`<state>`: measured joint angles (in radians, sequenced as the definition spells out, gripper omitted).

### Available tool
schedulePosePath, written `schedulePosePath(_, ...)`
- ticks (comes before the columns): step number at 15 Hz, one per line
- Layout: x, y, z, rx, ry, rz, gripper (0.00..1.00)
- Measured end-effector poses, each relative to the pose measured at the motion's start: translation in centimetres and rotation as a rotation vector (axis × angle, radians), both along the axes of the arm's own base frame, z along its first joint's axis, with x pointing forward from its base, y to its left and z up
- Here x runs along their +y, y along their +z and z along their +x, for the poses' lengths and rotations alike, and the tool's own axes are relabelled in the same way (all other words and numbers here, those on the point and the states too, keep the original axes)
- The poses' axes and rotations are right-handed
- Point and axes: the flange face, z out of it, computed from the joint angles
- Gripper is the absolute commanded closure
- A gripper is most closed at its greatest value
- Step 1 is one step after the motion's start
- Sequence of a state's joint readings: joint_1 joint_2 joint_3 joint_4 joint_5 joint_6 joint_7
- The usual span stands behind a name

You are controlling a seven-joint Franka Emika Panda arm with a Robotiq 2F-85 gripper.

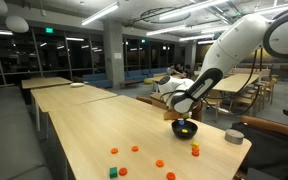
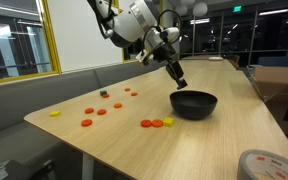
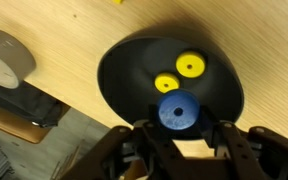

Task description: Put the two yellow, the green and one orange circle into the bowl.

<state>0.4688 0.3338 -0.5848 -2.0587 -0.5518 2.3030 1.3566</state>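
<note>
Two yellow discs (image 3: 191,66) lie inside black bowl (image 3: 119,70), centre of wrist view. Jaws enter from bottom edge, closed on blue disc (image 3: 177,112), which overlaps bowl's lower rim. Bowl sits on wooden worktop (image 2: 114,145). Orange discs (image 2: 101,111) scattered left of bowl in an exterior view. Grey tape roll (image 3: 4,65) upper left of wrist view.

Place: a big office room or lunch hall.
Tables: long wooden tables (image 1: 69,98) stand in rows.
Seats: a grey bench (image 1: 2,125) runs along the side; chairs (image 1: 252,85) stand at the back.
Lights: long lamps (image 1: 99,12) shine on the bare ceiling.
Windows: big glass walls (image 2: 14,40), dark outside.
</note>
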Motion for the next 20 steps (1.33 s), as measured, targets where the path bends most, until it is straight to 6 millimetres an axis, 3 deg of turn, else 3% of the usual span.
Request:
schedulePosePath(4,0.6,-0.9,-1.0,0.058,-0.066,0.032,0.81)
schedulePosePath(9,-2.3,-1.7,-1.5,0.046,-0.141,0.06,0.81)
schedulePosePath(10,-2.9,-1.8,-1.5,0.038,-0.154,0.058,0.31)
schedulePosePath(11,-3.3,-1.9,-1.6,0.029,-0.165,0.058,0.31)
schedulePosePath(15,-3.7,-2.0,-0.8,-0.047,-0.128,0.102,0.02)
schedulePosePath(20,-1.7,-1.3,0.8,-0.16,0.081,0.176,0.0)
